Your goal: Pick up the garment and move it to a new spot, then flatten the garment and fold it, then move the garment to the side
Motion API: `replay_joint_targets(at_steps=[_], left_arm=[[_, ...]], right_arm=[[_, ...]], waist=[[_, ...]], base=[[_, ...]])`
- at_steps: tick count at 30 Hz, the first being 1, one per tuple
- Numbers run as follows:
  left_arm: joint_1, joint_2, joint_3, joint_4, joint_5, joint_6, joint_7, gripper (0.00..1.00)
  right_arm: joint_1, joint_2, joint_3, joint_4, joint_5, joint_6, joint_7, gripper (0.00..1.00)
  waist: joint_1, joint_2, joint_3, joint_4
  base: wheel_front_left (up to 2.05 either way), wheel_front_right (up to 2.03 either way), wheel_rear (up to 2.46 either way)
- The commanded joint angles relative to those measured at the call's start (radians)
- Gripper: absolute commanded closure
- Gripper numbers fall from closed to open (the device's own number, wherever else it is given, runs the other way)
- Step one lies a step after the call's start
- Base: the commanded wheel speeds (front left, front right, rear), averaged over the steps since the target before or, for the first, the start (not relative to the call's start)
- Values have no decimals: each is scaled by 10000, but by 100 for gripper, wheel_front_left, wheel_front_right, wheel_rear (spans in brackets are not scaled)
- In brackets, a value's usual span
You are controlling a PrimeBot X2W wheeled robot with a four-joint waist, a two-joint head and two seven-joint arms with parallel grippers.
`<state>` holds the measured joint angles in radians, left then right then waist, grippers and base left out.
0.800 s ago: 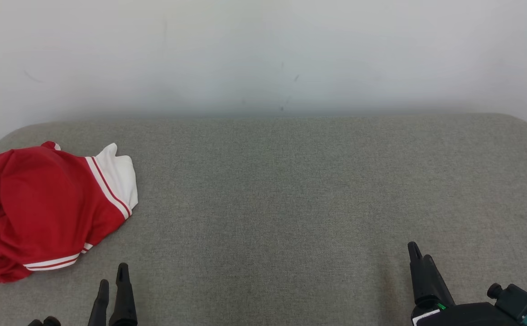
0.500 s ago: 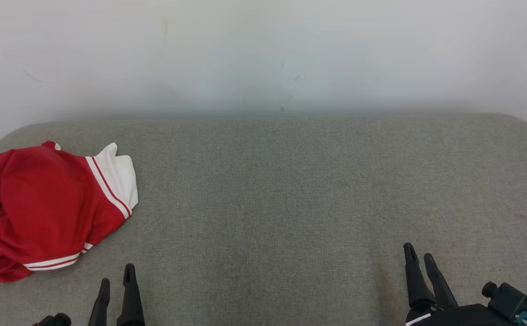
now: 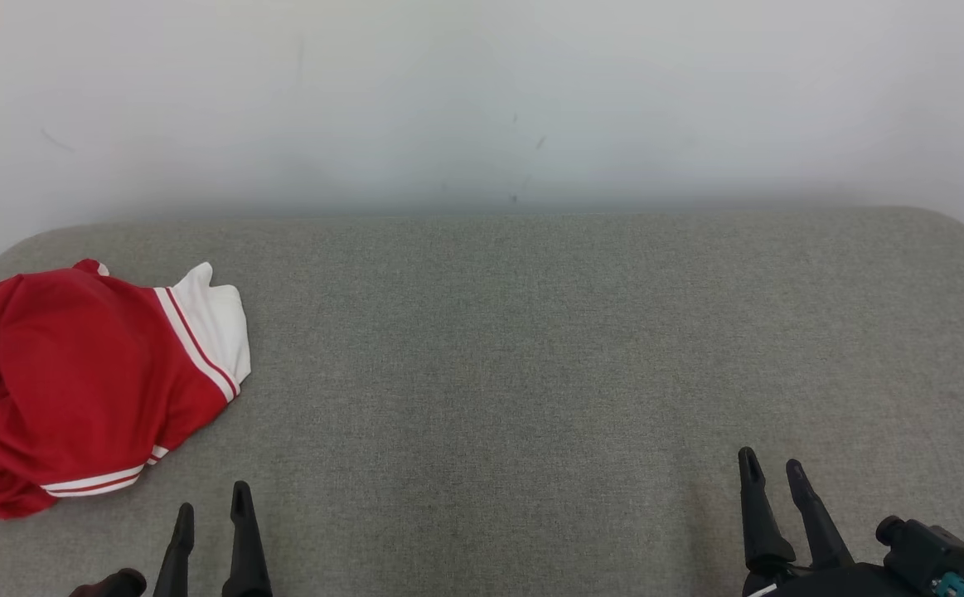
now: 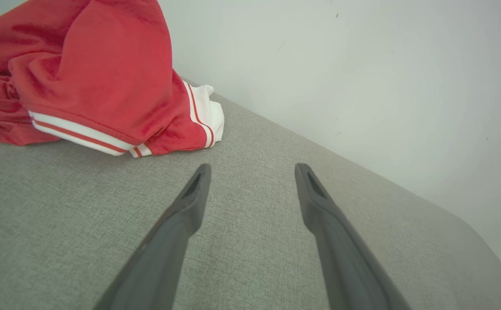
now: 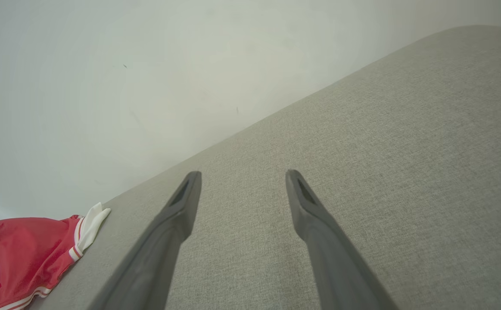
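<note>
My left gripper [image 3: 213, 500] is at the near edge, its two long dark fingers spread wide with nothing between them. My right gripper [image 3: 772, 461] sits at the near right, spread just as wide and also holding nothing. Neither pair of tips touches the cloth beneath.

Under both lies a grey woven fabric surface [image 3: 531, 332] with rounded far corners, backed by a plain pale wall [image 3: 482, 99] bearing a few faint dark marks.

The crumpled red garment [image 3: 75, 373], trimmed with white bands and thin red stripes and showing a white patch at its far end, lies heaped at the left edge of the surface. It is near my left gripper, not touching it, and well apart from my right.

I count two grippers, four fingers, one garment.
</note>
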<state>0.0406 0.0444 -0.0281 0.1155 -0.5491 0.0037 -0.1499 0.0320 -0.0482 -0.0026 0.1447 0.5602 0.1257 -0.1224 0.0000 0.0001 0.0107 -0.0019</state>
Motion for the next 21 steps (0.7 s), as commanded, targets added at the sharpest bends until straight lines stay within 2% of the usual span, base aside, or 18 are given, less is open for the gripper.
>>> replay_joint_targets(at_steps=[1,15,21], left_arm=[[-104,53,-18,-48,289,56,-111,0],[-131,76,-189,188,1970,223,-446,0],[-126,99,-253,142,2488,88,-561,0]], right_arm=[[8,-23,14,-93,-300,57,-105,0],[76,-25,114,-32,-1973,65,-519,0],[105,-25,198,-18,-2513,68,-678,0]], waist=[[0,-1,-2,-4],[0,-1,4,1],[0,-1,6,1]], base=[[0,0,0],[0,0,0],[0,0,0]])
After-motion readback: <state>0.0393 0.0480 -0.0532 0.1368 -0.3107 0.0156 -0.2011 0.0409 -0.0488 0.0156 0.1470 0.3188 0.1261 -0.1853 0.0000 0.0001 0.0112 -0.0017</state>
